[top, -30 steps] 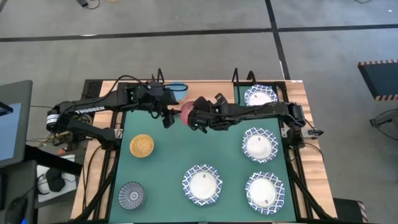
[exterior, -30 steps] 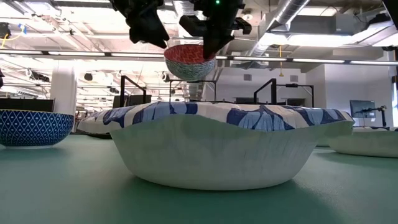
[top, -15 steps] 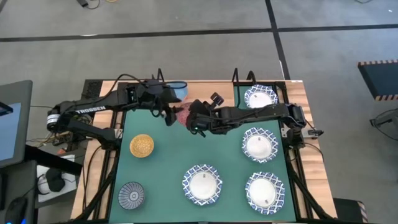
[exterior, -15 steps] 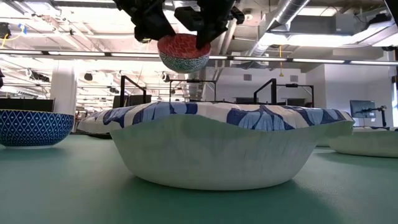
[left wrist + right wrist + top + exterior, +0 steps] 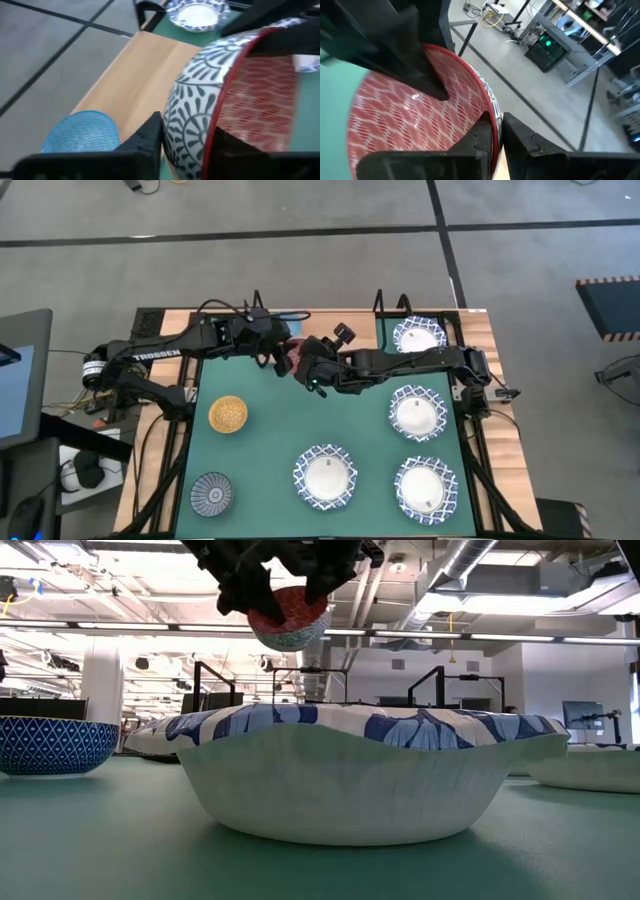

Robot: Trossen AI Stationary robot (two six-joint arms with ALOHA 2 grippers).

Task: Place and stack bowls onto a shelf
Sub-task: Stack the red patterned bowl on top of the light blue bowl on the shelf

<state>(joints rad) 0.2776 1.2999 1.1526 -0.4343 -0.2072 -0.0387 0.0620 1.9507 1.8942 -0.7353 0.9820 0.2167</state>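
Observation:
The red bowl (image 5: 293, 356), red inside and blue-patterned white outside, hangs tilted in the air (image 5: 288, 618) just in front of the shelf's wooden board (image 5: 335, 325). My left gripper (image 5: 282, 354) reaches it from the left and is shut on it. My right gripper (image 5: 304, 366) reaches it from the right and is shut on it too. A light blue bowl (image 5: 82, 132) rests on its base on the board, close behind the left gripper. My left gripper has the red bowl's wall at the rim (image 5: 216, 120), one finger (image 5: 150, 135) on the patterned outside and one inside. It reaches in from the table's left. The bowl is clear of table and shelf. My right gripper pinches the opposite stretch of the rim (image 5: 492, 107), one finger (image 5: 480, 137) inside the bowl and one outside. It reaches in from the table's right. The bowl sits tilted, its opening turned partly toward the table's near side.
On the green mat (image 5: 270, 440) stand a yellow bowl (image 5: 228, 414), a dark-blue striped bowl (image 5: 211, 493) and white blue-rimmed bowls (image 5: 325, 477), (image 5: 426, 488), (image 5: 417, 413). Another white bowl (image 5: 418, 336) stands at the far right, beside the shelf's black posts (image 5: 380, 302).
My right gripper has carried the red bowl up and toward the far left, to my left gripper, and the bowl has tipped further. My left gripper has shifted a little to the right and has shut on the bowl's rim.

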